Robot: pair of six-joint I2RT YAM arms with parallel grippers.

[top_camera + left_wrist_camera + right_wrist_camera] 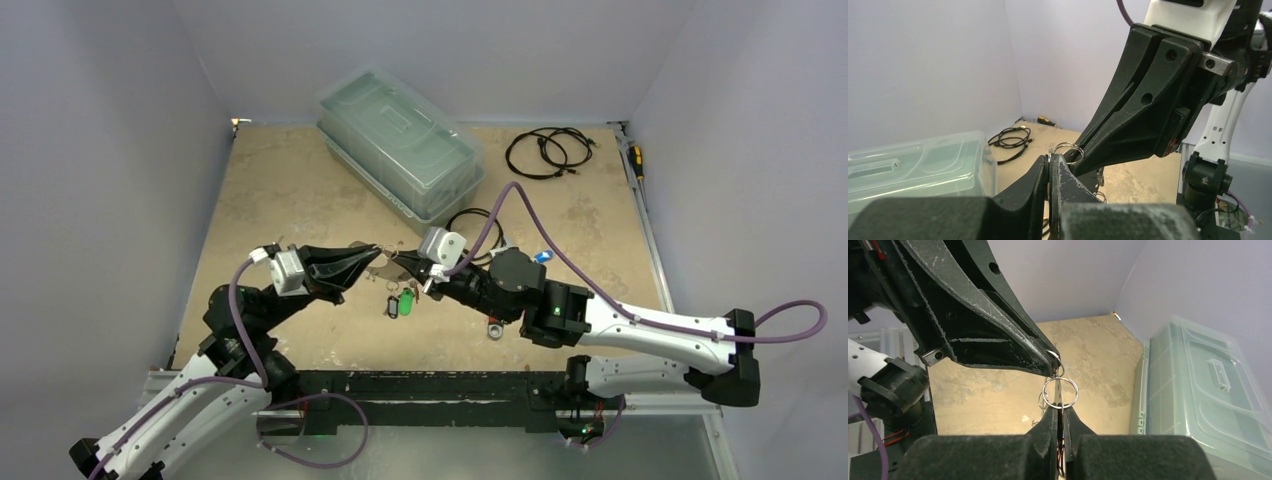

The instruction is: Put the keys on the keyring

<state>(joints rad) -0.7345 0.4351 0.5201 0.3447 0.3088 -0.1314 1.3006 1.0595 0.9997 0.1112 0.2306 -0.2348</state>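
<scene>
Left claw (1050, 163): clenched, fingertips pressed together on the thin wire of the keyring (1049, 156), which pokes up from between them.
Right claw (1060, 414): clenched as well, grasping the lower edge of a small split ring (1060, 392) that stands upright above its tips.
Claws together: tip to tip over the middle of the table (290, 190), the left reaching in from the left and the right from the right, nearly touching.
Keyring: in the air at the left claw's point, just above the split ring. Whether the two are linked cannot be told.
Keys: a green-tagged key (405, 302) and a dark-tagged key (391, 307) sit just below the meeting point in the top view, hanging or lying I cannot tell. A blue tag (541, 256) shows beside the right arm's wrist, apart from them.
Box (400, 140): clear plastic, lidded, set askew at the far side.
Cables: one black coil (545, 153) at the far right, another (468, 222) between the box and the right arm.
Screwdriver (636, 160): yellow-and-black handle, along the far right edge.
</scene>
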